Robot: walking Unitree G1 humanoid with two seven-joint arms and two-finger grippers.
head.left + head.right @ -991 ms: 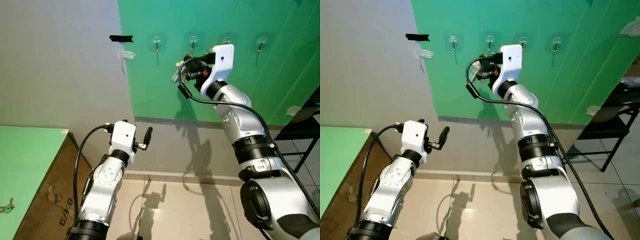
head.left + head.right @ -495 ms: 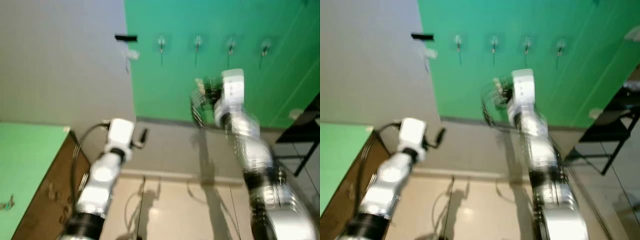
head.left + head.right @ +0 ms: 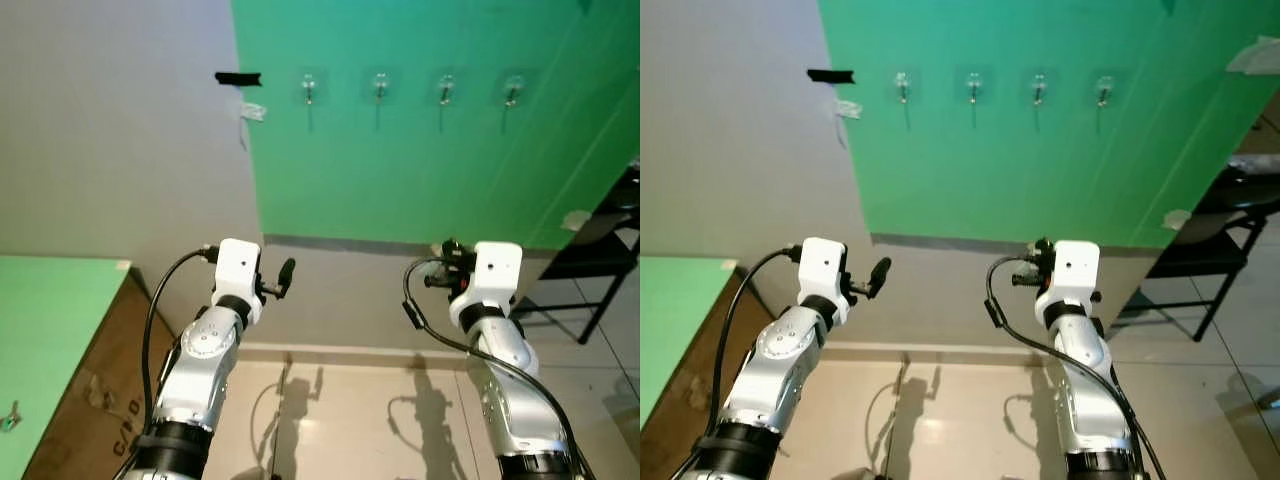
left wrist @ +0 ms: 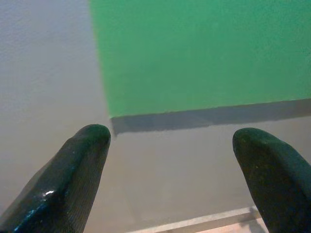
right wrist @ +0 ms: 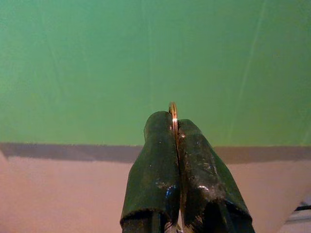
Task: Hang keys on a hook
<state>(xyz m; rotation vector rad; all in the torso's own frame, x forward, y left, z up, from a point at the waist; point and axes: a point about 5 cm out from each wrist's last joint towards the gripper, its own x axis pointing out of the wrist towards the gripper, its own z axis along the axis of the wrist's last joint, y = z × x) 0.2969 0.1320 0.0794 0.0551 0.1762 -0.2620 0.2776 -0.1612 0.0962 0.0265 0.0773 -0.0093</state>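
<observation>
Four clear hooks line the green wall panel high up. My right gripper is held low, well below the hooks, pointing at the wall. In the right wrist view its fingers are pressed together with the thin gold key ring sticking out between their tips; the keys themselves are hidden. My left gripper is raised at the same height to the left, and its fingers stand wide apart with nothing between them. Another small set of keys lies on the green table.
A black chair stands at the right by the wall. Black tape and a white scrap stick to the grey wall left of the hooks. A brown cardboard side runs below the green table. Tiled floor lies ahead.
My right arm has dropped from just under the hooks to chest height, still pinching the ring. The left arm has barely moved. The view shifted and blurred in between.
</observation>
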